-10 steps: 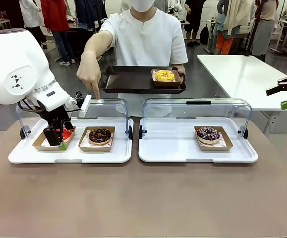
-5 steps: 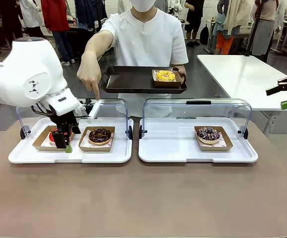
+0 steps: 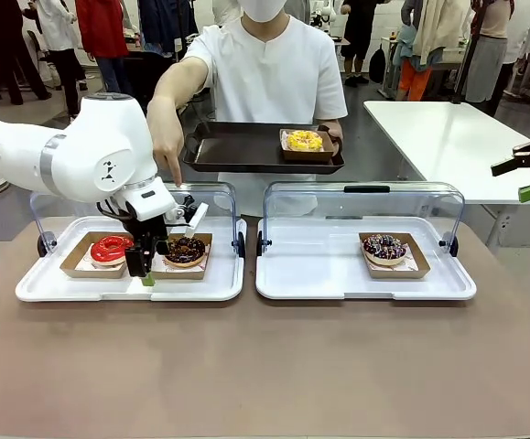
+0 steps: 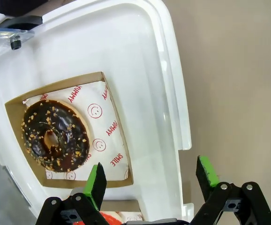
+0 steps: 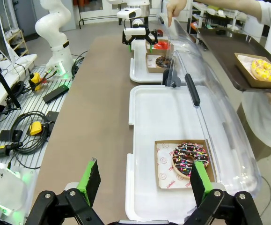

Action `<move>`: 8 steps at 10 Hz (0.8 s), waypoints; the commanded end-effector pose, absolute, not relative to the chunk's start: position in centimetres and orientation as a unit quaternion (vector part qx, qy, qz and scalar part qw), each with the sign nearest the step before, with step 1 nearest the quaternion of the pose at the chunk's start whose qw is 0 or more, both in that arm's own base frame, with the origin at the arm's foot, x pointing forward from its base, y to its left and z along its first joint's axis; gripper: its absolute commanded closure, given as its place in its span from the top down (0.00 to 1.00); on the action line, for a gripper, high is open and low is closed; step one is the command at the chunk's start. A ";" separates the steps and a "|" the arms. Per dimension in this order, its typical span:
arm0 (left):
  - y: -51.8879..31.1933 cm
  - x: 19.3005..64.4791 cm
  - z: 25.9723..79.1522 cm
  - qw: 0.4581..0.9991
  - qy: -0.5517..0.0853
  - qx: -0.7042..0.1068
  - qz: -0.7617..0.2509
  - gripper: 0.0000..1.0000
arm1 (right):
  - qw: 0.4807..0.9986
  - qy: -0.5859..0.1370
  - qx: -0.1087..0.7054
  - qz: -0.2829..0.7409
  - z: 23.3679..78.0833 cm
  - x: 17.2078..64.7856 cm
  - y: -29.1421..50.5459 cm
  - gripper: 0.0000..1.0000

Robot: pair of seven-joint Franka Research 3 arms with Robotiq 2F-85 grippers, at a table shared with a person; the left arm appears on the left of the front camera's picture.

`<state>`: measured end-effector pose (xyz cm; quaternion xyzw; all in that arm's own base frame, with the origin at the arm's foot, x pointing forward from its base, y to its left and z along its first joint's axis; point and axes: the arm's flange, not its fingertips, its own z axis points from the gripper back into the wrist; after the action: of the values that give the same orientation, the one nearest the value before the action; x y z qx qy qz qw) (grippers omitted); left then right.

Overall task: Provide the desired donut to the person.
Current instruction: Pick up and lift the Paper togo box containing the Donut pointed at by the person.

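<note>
The left white tray [image 3: 221, 282] is pointed at by the person [image 3: 269, 73]; there the nut-sprinkled chocolate donut [image 4: 54, 137] lies in a cardboard boat [image 4: 55, 85]. The left gripper [image 4: 150, 164], spread empty beside it, should be aligned on the boat's wall; that gap is plain in the wrist view, unclear in front. The right gripper [image 5: 145, 164] is held open.

Bright, even overhead light — soft shadows on the table [image 3: 265, 366], sharp focus; wrist views bend at the edges.

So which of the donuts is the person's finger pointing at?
The chocolate donut with nut crumbs, the right-hand one in the left tray: the person's hand points down just above it, not over the red donut beside it.
</note>
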<state>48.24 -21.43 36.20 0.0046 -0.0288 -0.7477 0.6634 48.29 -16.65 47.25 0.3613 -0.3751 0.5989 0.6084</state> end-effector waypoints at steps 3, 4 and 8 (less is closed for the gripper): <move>-21.0 49.4 34.7 0.669 -0.012 0.021 -0.743 1.00 | 0.609 -0.378 0.364 0.595 47.3 48.5 -16.7 1.00; -20.8 49.6 34.4 0.671 -0.014 0.024 -0.741 1.00 | 0.609 -0.378 0.364 0.595 47.3 48.5 -16.7 1.00; -20.6 50.7 33.0 0.676 -0.013 0.029 -0.737 1.00 | 0.609 -0.378 0.364 0.595 47.3 48.5 -16.7 1.00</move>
<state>49.97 -20.17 33.28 0.0113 -0.0154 -0.7416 0.6706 48.29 -16.65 47.25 0.3613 -0.3751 0.5989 0.6084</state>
